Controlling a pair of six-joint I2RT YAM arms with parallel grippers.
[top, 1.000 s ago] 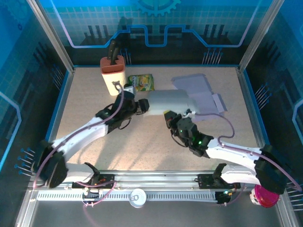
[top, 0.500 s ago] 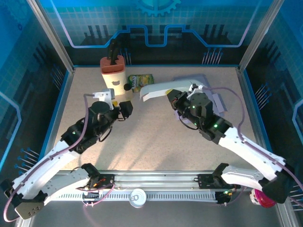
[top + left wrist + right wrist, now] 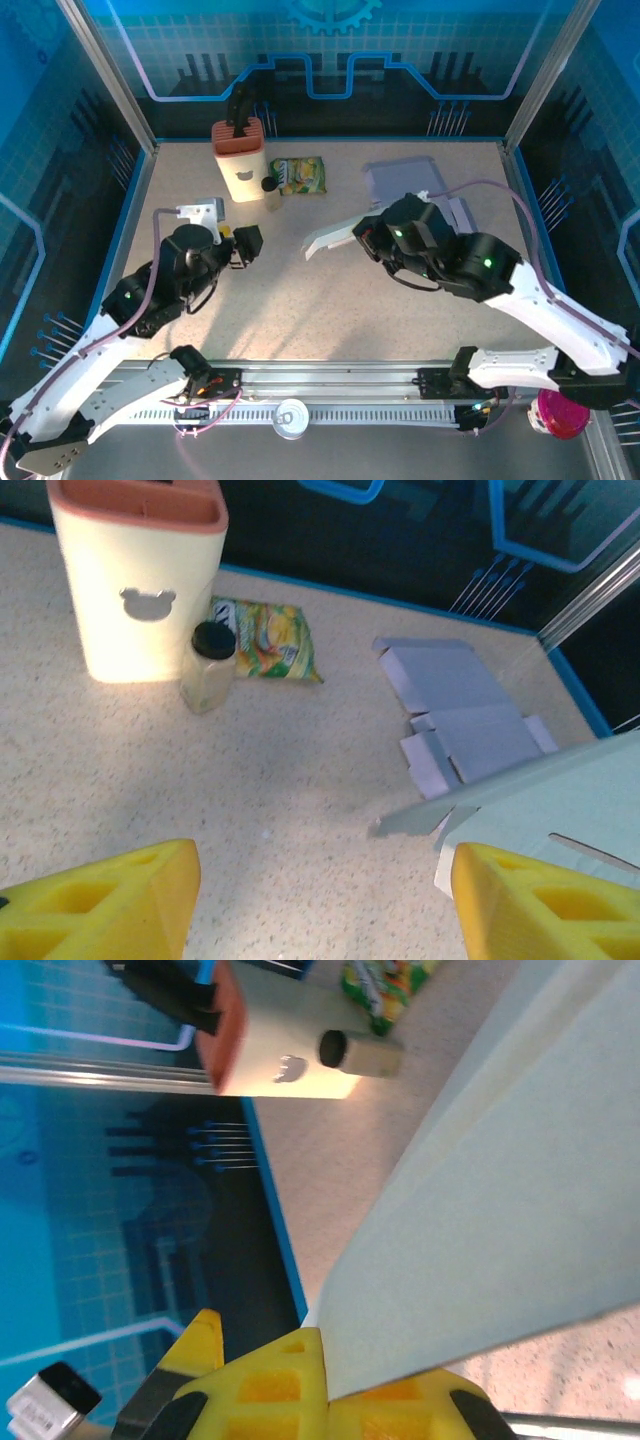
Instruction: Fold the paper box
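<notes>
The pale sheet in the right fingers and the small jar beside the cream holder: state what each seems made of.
The pale sheet looks like thin matte card: it juts flat, with a cut slot. The small jar is clear glass or plastic; pale contents show through. Its black cap is probably plastic.

Cream utensil holder (image 3: pixel 140 590), black-capped jar (image 3: pixel 208 667) just beside it, green snack packet (image 3: pixel 268 650) near
</notes>
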